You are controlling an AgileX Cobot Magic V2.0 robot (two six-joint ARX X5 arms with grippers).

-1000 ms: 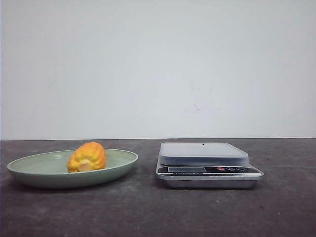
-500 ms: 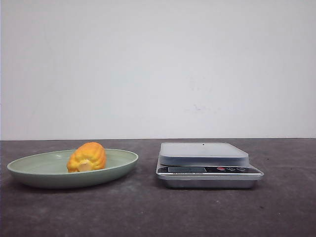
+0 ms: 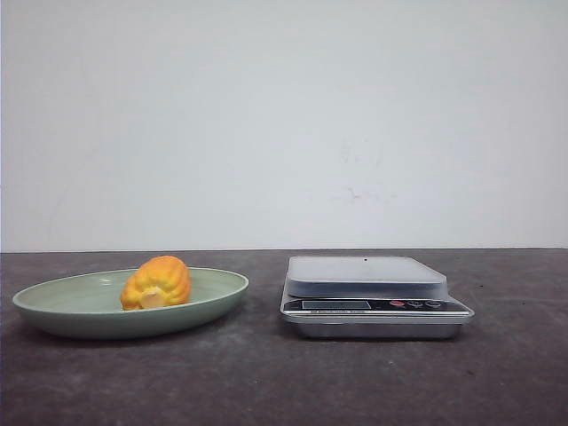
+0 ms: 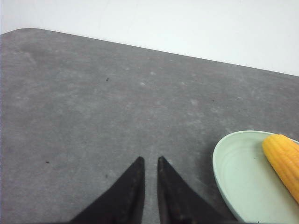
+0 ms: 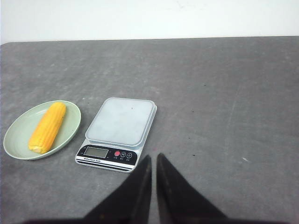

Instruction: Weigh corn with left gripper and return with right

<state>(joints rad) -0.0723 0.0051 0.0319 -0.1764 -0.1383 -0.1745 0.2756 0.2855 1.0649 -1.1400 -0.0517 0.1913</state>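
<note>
The corn [image 3: 156,282], orange-yellow with a pale cut end, lies in a pale green plate [image 3: 53,306] on the left of the table. It also shows in the left wrist view [image 4: 284,158] and in the right wrist view [image 5: 47,127]. My left gripper [image 4: 150,159] hovers over bare table beside the plate [image 4: 233,172], fingers nearly together and empty. My right gripper [image 5: 153,156] hangs high above the table near the scale [image 5: 120,121], fingers nearly together and empty. Neither gripper shows in the front view.
A silver digital kitchen scale [image 3: 366,275] with a flat grey platform stands right of the plate. The table is dark grey, with a white wall behind it. The table's rounded corner [image 4: 23,31] shows in the left wrist view.
</note>
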